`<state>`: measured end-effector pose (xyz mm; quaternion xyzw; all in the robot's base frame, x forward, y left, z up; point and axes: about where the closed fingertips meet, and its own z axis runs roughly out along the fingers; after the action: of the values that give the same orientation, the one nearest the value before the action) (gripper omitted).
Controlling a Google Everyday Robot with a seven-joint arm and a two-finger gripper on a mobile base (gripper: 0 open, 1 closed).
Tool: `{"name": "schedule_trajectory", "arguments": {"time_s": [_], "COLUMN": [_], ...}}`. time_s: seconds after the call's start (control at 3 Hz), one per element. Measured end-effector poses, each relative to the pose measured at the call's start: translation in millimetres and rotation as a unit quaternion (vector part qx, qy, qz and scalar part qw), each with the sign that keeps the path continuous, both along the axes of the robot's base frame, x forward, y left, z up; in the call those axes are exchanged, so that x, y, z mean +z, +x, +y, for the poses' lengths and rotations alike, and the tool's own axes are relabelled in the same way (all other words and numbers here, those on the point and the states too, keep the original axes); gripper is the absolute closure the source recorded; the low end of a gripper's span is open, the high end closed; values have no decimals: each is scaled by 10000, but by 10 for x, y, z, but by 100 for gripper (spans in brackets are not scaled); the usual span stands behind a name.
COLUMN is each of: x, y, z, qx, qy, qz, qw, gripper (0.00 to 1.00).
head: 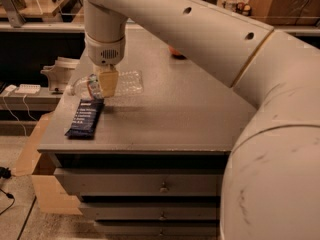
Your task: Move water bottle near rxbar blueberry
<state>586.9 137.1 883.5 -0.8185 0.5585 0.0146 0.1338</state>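
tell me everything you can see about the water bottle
The bottle is small and made of clear, ribbed plastic, with a coloured label band by the neck. It is held on its side above the table, towards the back left, with its neck pointing left. The gripper is closed around its middle and hides part of it. The bar lies just in front of the bottle, close to the neck; whether the two touch cannot be told.
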Motion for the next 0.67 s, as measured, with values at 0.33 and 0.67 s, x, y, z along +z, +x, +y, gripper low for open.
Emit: {"name": "schedule_trajectory", "arguments": {"time_s": [0.33, 0.67], "x": [-137, -271], "y": [-9, -9], "z": [78, 70], "qx": [135, 138], "qy": [122, 198], "qz": [136, 272], "qw": [9997, 9993], "gripper": [100, 100]}}
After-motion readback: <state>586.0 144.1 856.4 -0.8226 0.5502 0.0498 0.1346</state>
